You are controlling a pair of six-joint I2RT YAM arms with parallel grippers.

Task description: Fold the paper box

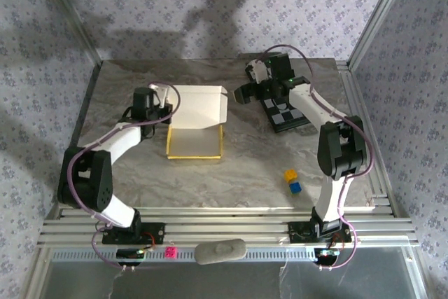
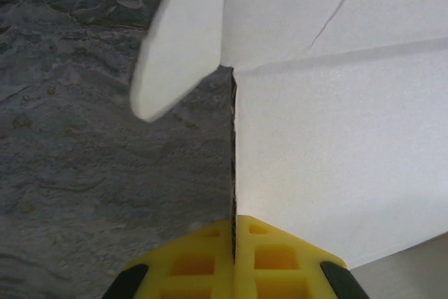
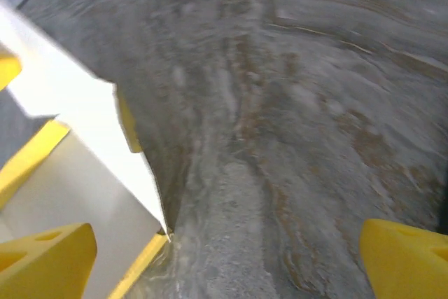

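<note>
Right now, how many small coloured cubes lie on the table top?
2. A yellow cube lies to the right of the paper box, and a blue cube sits beside it on its near side. Others may be hidden from view.

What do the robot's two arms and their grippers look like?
The left arm and right arm have white link shells with black joints, each trailed by a thin purplish cable. The left gripper and right gripper are yellow plastic; the left's shows moulded square recesses.
</note>
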